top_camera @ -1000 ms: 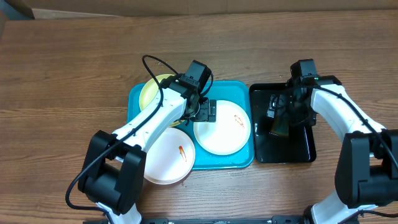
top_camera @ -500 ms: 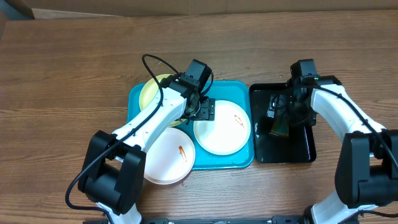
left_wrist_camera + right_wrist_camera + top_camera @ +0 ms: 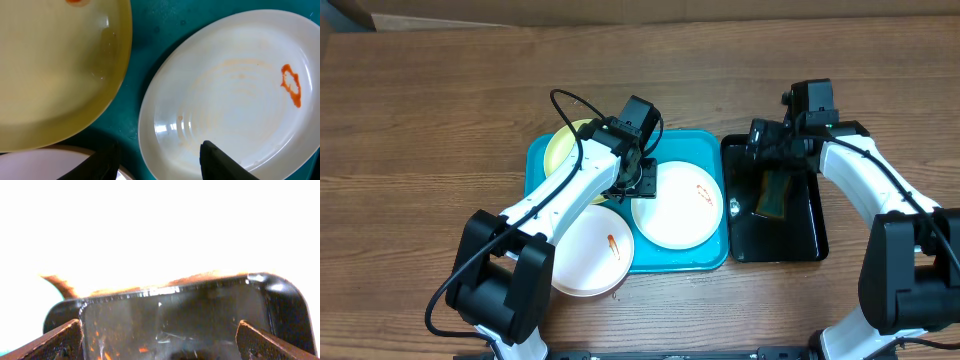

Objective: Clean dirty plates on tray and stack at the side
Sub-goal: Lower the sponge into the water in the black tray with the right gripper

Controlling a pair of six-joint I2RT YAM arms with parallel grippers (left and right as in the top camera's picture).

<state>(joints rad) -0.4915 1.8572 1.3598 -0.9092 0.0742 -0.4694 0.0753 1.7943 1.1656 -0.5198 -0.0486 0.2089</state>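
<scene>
The turquoise tray (image 3: 692,150) holds a pale yellow-green plate (image 3: 563,150) at its back left and a white plate (image 3: 678,212) with a red-orange smear (image 3: 703,195) at its right. A second white plate (image 3: 585,255) with a smear overlaps the tray's front left corner. My left gripper (image 3: 645,181) is open, its fingers (image 3: 160,164) either side of the right white plate's (image 3: 235,95) near rim; the tray (image 3: 146,55) and the yellow-green plate (image 3: 50,75) also show. My right gripper (image 3: 761,145) is open and empty above the black tray; its fingers also show in the right wrist view (image 3: 160,345).
A smaller black glossy tray (image 3: 805,245) stands right of the turquoise one, with a dark olive pad (image 3: 775,196) lying in it. The right wrist view shows this tray's wet floor (image 3: 175,315) with orange specks. Bare wooden table (image 3: 440,120) lies all round.
My right gripper has moved from over the olive pad toward the back of the black tray. My left gripper has stayed in place at the white plate's rim.
</scene>
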